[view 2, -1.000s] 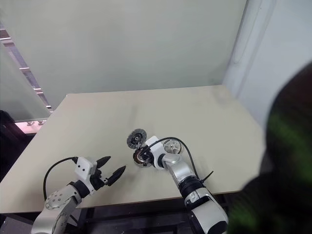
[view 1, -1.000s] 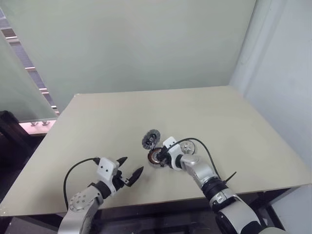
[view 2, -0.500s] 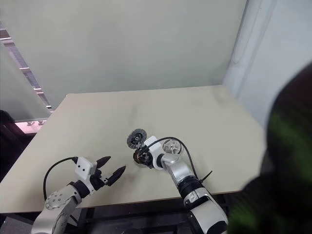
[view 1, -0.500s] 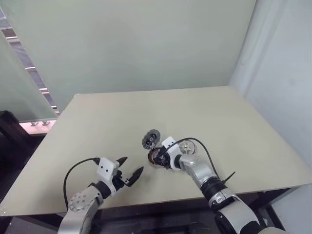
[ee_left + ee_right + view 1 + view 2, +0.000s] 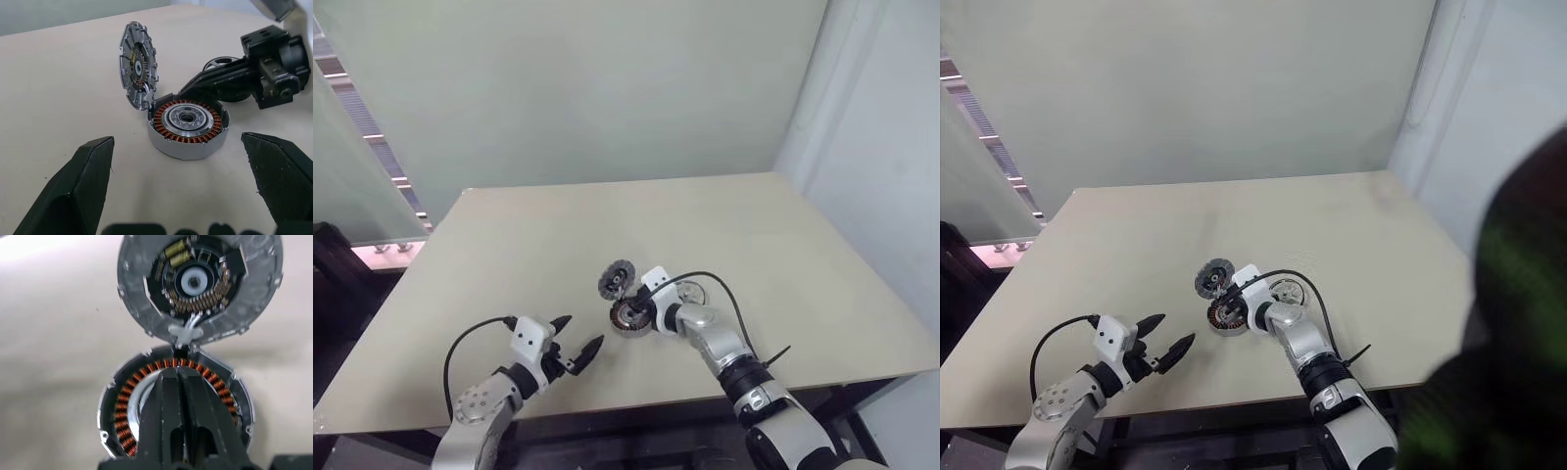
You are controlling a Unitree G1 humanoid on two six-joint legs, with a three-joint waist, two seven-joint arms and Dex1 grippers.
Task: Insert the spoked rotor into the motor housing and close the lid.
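Beige counter (image 5: pixel 509 245): a pale, plain top that carries all the parts, which sit together near its middle, toward the robot's side
Left pincer (image 5: pixel 576 338): hovers low over the counter on the robot's left, well apart from the parts, its two black fingers (image 5: pixel 78 191) spread wide with nothing between them; it points toward the motor housing
Lid (image 5: pixel 137 62): silver-grey disc with a ribbed edge, standing up nearly on edge at the far left rim of the housing; its inner face, with a pale centre piece and small windings, is turned toward the housing; a short pale piece joins its lower edge to the housing rim
Motor housing (image 5: pixel 188 127): round puck lying flat and open on the counter, a ring of copper-red windings around a pale centre; nothing is seated on that centre
Right pincer (image 5: pixel 177 377): reaches in from the robot's right with its black fingers pressed together, no gap between them and no part held; the tips lie over the far side of the housing, above the winding ring; whether they touch it cannot be told
Spoked rotor (image 5: pixel 689 293): shiny silver disc lying flat on the counter just right of the housing, partly hidden behind the right wrist and its black cable (image 5: pixel 729 308), not in the housing
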